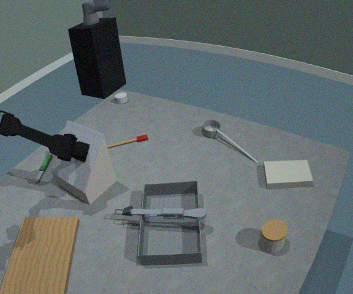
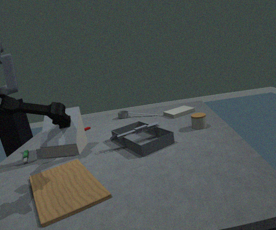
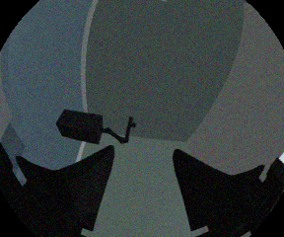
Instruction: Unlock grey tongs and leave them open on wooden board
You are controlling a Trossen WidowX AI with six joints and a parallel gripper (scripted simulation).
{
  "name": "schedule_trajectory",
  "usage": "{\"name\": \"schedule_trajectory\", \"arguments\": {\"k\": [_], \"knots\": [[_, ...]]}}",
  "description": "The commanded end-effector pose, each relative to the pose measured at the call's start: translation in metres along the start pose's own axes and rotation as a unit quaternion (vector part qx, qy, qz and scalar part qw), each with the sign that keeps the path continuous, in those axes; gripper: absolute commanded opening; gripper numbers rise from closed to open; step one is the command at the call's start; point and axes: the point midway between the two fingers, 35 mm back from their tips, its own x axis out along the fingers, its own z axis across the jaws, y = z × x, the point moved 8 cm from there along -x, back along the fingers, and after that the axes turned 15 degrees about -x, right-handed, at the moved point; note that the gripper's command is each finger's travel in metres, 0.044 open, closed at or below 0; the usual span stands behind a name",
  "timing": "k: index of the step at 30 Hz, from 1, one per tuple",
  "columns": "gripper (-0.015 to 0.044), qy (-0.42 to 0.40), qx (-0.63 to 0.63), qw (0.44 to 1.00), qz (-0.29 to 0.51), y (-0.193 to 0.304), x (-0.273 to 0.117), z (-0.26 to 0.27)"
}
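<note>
Top view is showing the grey tongs lying across the roasting tin, their dark end pointing to nine o'clock and their broad pale end to three. They are spanning both side walls, well apart from the gripper. The wooden board is lying at eight o'clock from the tin, with a shadow falling across its upper left part.

The black arm is reaching in from nine o'clock, and the gripper is hanging over the big wedge-shaped block, at ten o'clock from the tin. In the wrist view the jaws are standing partly open, with a moderate gap between them, and are holding nothing.

Around the tin, still in the top view, a metal scoop is sitting at one o'clock, its handle slanting toward four. A cream block is lying flat at two o'clock, and a jar with an orange lid is standing upright between three and four. A red-tipped stick is showing at eleven o'clock, partly hidden by the wedge-shaped block.
</note>
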Motion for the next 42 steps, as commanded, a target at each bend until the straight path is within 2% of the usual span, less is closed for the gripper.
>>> {"name": "schedule_trajectory", "arguments": {"k": [1,7,22,34,42], "knots": [[0.0260,0.034,-0.071,0.996,-0.034,-0.032,-0.007,-0.025],[0.0260,0.080,-0.119,0.987,-0.079,-0.072,-0.017,-0.046],[0.0260,0.159,-0.226,0.953,-0.125,-0.130,-0.045,-0.082],[0.0260,0.267,-0.390,0.863,-0.178,-0.210,-0.096,-0.118],[0.0260,0.318,-0.423,0.827,-0.192,-0.241,-0.121,-0.130]]}}
